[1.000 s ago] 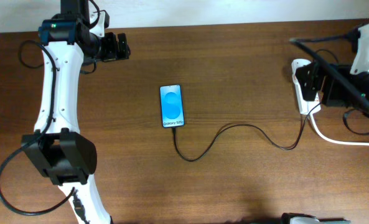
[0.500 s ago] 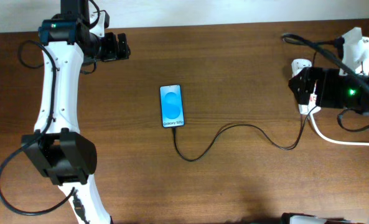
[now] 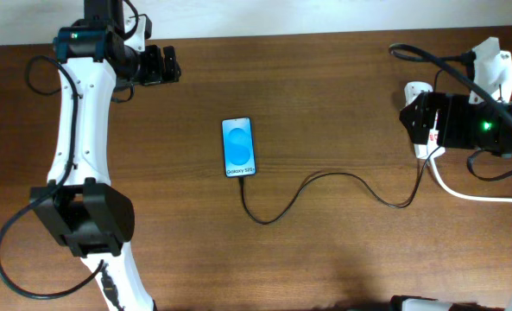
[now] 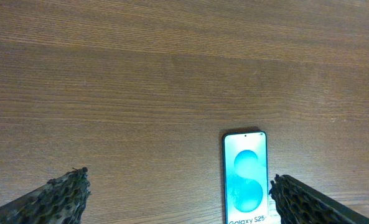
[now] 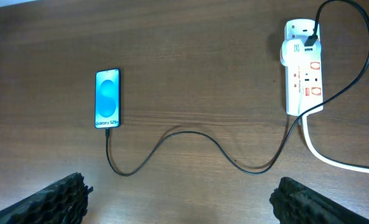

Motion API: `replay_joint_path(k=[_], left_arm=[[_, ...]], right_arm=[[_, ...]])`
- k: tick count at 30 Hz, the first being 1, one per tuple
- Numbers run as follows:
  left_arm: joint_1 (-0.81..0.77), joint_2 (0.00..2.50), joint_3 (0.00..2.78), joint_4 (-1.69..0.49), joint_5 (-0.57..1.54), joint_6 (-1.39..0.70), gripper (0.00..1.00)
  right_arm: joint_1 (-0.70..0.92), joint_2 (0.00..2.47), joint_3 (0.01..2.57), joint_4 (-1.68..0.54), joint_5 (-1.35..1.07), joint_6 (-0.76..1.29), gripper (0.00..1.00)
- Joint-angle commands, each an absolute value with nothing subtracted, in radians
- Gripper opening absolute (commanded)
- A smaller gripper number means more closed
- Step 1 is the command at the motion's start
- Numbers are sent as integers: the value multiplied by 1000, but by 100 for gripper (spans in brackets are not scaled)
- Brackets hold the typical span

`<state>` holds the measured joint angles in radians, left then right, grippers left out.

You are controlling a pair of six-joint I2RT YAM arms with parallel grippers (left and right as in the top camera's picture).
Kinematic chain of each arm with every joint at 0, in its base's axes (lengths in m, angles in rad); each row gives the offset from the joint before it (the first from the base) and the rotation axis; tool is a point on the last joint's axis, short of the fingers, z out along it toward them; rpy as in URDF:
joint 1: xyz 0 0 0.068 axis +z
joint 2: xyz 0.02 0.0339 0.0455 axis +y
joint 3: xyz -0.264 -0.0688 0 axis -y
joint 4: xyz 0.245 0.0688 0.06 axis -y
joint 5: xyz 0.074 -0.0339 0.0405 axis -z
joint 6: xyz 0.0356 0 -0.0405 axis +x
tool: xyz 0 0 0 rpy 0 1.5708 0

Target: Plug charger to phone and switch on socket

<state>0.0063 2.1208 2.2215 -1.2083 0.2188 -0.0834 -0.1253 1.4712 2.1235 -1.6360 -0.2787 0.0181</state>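
Observation:
The phone (image 3: 239, 147) lies flat mid-table with its blue screen lit; it also shows in the left wrist view (image 4: 246, 177) and the right wrist view (image 5: 107, 98). The thin black charger cable (image 3: 325, 177) runs from the phone's bottom edge in loops (image 5: 249, 172) to the white socket strip (image 5: 305, 74) with red switches. My right gripper (image 3: 411, 117) is open and empty, held above the socket (image 3: 423, 152) and hiding most of it from overhead. My left gripper (image 3: 173, 65) is open and empty, up and left of the phone.
The socket's thick white cord (image 3: 471, 193) runs off to the right edge. A white adapter (image 5: 295, 48) sits in the strip's far end. Robot cables hang at the back right (image 3: 428, 59). The left arm's base (image 3: 83, 220) stands at the front left.
The right arm has turned and come down a little over the socket, and is still moving. The phone, the cable and the left arm have not moved.

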Motion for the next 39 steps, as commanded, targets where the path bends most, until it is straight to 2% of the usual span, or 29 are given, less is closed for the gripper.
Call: replay_joint_path(k=[1, 3, 7, 13, 17, 21, 30, 39], left_arm=[[7, 2126, 2221, -1207, 212, -89, 99], [7, 2126, 2221, -1207, 212, -89, 99], [7, 2126, 2221, -1207, 212, -89, 99], [7, 2126, 2221, -1207, 213, -89, 99], [7, 2126, 2221, -1207, 212, -89, 99], [7, 2126, 2221, -1207, 212, -89, 99], [7, 2126, 2221, -1207, 212, -89, 99], [7, 2126, 2221, -1207, 212, -89, 99]], right_arm=[[-117, 1467, 2117, -1607, -273, 4, 98], [-117, 1430, 2092, -1523, -258, 3, 98], [-117, 1252, 1867, -1176, -250, -40, 98], [-112, 835, 1144, -614, -250, -102, 98], [9, 570, 689, -210, -250, -300, 98], [39, 385, 402, -5, -250, -337, 98], [39, 57, 75, 44, -250, -337, 98], [39, 4, 6, -57, -248, -332, 98]])
